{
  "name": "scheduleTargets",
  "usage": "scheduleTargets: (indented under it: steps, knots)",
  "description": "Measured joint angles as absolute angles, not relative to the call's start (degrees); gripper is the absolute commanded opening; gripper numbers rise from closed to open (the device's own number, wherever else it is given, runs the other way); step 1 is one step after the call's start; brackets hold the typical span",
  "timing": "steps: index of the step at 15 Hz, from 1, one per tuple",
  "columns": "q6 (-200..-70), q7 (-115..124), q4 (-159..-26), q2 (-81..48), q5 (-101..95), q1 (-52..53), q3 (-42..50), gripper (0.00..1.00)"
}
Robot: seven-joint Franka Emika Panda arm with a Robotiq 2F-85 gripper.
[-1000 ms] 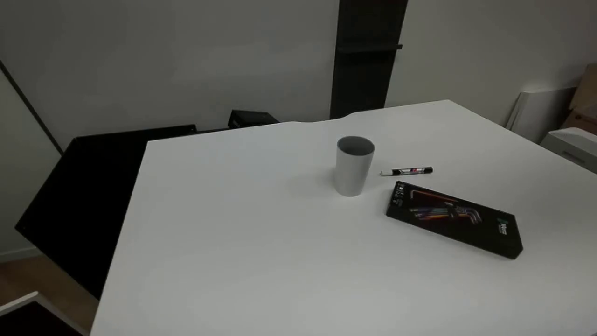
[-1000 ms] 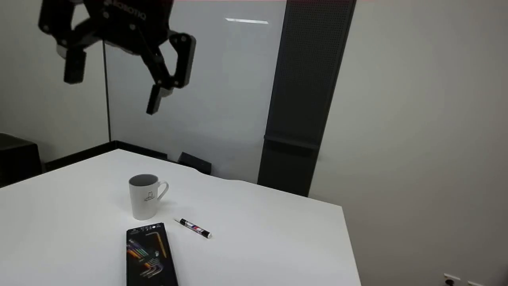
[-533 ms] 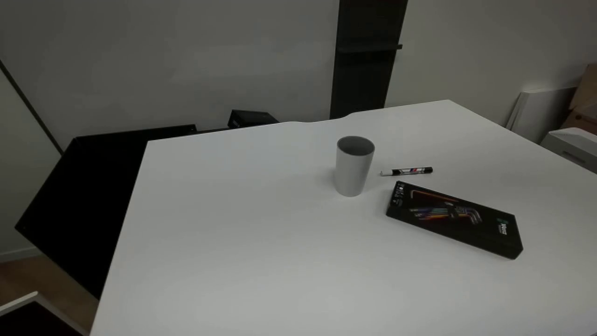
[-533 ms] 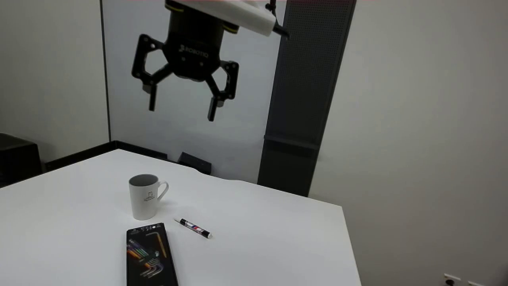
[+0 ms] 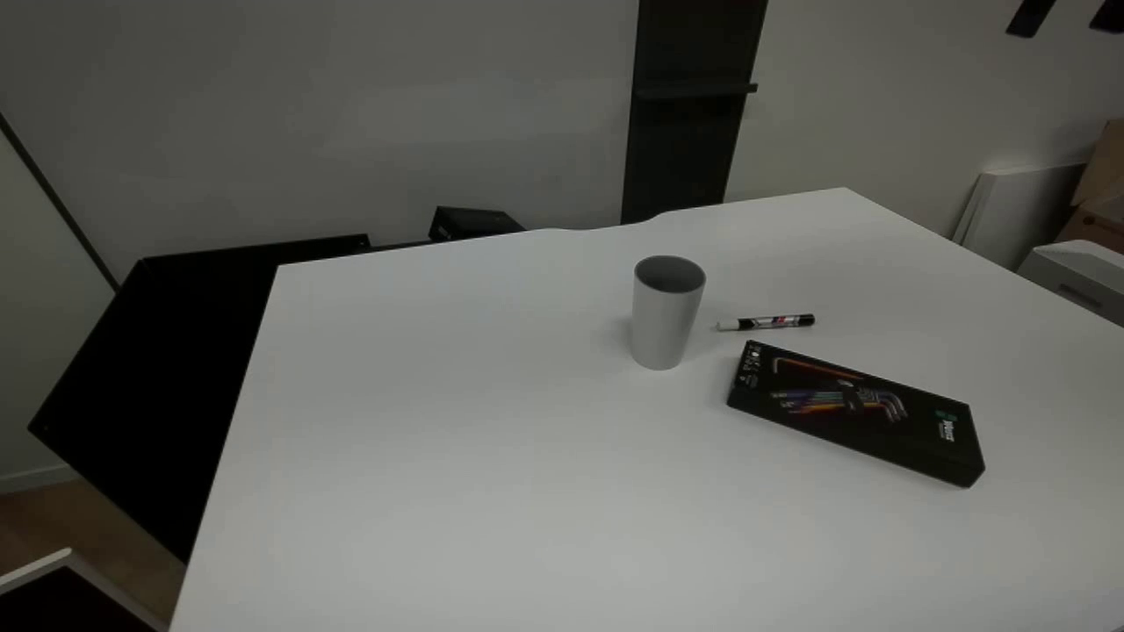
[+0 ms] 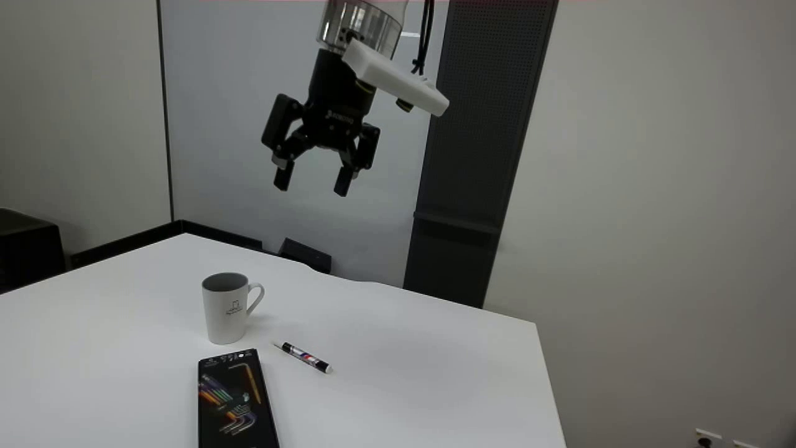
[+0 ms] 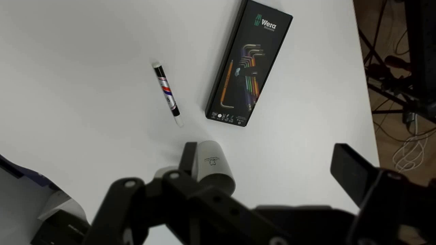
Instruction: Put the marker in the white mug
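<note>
The arm point(image 6: 360, 28) shows glossy metal — the white mug point(image 6: 224, 316) and table point(image 6: 423, 361) look smooth, matt.

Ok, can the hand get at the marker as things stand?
Probably yes: the hand is open above the table, and the marker lies uncovered; the white mug and black box sit apart from it, so coming down from above looks free.

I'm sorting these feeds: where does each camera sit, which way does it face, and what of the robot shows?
In an exterior view: above the table, looking down past the mug toward the wall; only fingertips show, top right.
In an exterior view: above the table, box nearest, looking across to the wall; gripper and part of the arm show.
Wrist view: on the arm, looking down at marker, box and mug; fingers show in the lower half.
Both exterior views share the dark panel, marker, box and mug.
</note>
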State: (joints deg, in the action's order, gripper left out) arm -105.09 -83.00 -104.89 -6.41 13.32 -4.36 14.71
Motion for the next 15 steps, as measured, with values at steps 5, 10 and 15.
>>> scheduleTargets:
  steps: [5,10,15]
  knots:
    - [-108.6,-90.8,-97.2,-14.2,5.4,-6.3,10.2,1.0]
    - [-115.6,-91.5,-93.6,-17.8,3.7,-6.7,6.7,1.0]
    - [-116.7,-90.0,-93.5,-18.3,4.5,-6.8,4.8,1.0]
